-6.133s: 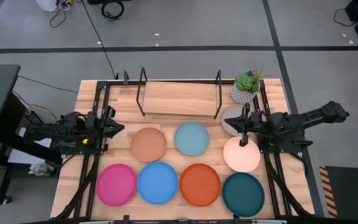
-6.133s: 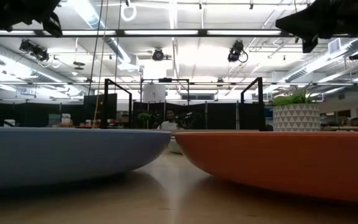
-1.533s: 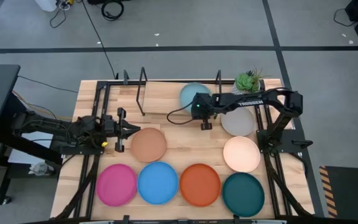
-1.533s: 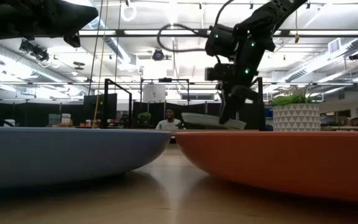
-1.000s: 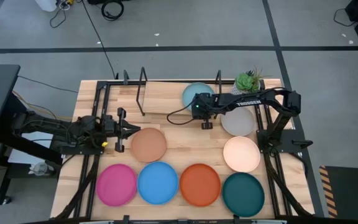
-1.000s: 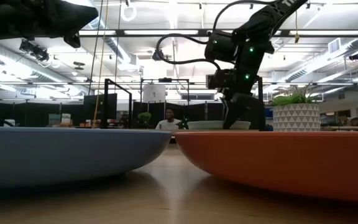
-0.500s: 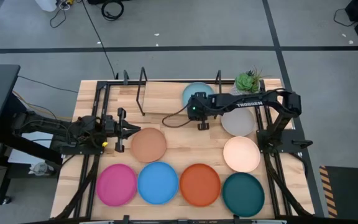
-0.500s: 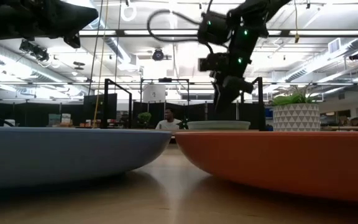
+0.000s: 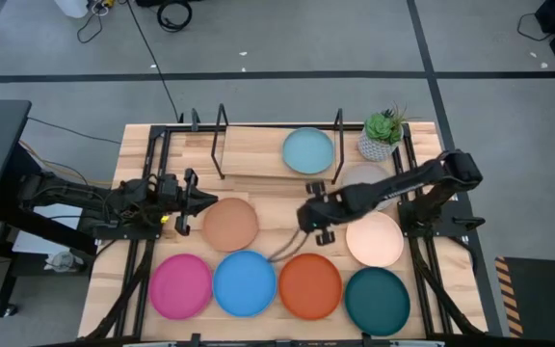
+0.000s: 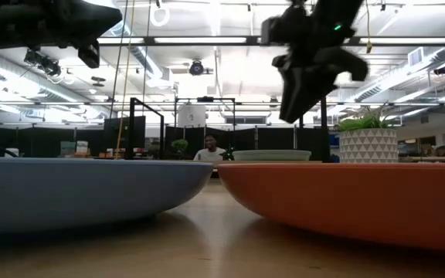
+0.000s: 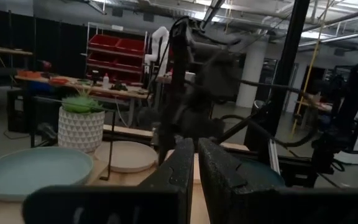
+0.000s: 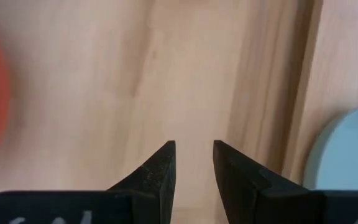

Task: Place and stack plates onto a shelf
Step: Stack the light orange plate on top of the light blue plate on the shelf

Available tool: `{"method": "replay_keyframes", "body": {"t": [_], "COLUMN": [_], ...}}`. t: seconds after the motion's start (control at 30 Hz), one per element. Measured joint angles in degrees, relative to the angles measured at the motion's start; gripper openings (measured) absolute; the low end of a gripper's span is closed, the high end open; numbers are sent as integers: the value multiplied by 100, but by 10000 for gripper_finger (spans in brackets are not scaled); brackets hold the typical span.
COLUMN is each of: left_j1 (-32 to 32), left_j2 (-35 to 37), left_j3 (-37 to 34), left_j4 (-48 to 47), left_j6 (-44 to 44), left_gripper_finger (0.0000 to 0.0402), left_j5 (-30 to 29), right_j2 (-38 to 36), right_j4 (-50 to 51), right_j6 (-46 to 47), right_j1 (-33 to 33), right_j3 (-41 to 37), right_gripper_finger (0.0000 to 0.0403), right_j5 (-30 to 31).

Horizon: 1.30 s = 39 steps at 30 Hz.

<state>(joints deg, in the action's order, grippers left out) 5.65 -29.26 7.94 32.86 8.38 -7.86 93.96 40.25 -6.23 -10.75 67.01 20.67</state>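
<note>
**Plates: one on the shelf, seven on the tabletop**

The plates lie mostly in two rows on the slatted tabletop (image 9: 258,198). At the left, the left gripper (image 9: 196,201) hovers just beside the tan plate (image 9: 230,224), its fingers (image 11: 185,163) pressed nearly together and holding nothing. Nearest the viewer along the near edge sit the magenta plate (image 9: 180,285), the blue plate (image 9: 244,282), the orange plate (image 9: 309,285) and the dark teal plate (image 9: 377,301), each just beside its neighbour. The tan plate lies in the row behind them, left of centre.

On the far side, the shelf (image 9: 268,152) stands with its thin black rods (image 9: 222,141) upright, and the light blue plate (image 9: 307,150) rests flat on its right half.

Right of centre, the right gripper (image 9: 322,231) hangs above bare wood between the tan plate and the cream-pink plate (image 9: 375,240), its fingers (image 12: 160,168) parted with a clear gap and nothing between them. The grey plate (image 9: 362,175) lies partly hidden under the right arm, near the potted plant (image 9: 382,134) at the far right corner
</note>
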Motion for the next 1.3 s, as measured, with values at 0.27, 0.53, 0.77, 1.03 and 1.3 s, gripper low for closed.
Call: {"method": "replay_keyframes", "body": {"t": [0.27, 0.53, 0.77, 1.03, 1.3], "left_j1": [-11, -3, -7, -7, -7], "left_j2": [0, 4, 2, 0, 0], "left_j3": [0, 2, 0, 0, 109], "left_j4": [105, 45, -221, -271, -308], "left_j6": [-299, -33, -168, -289, -304], "left_gripper_finger": [32, 32, 61, 122, 126], "left_j5": [-111, -116, -449, -459, -439], "right_j2": [-353, -393, -434, -449, -454], "right_j4": [-325, 34, 687, 1766, 1721], "right_j6": [706, 1824, 2655, 3410, 4039], "right_j1": [-286, -437, -629, -616, -737], "right_j3": [-656, -842, -842, -842, -842], "right_gripper_finger": [113, 115, 124, 141, 141], "right_j5": [98, 11, -174, -5, -833]}}
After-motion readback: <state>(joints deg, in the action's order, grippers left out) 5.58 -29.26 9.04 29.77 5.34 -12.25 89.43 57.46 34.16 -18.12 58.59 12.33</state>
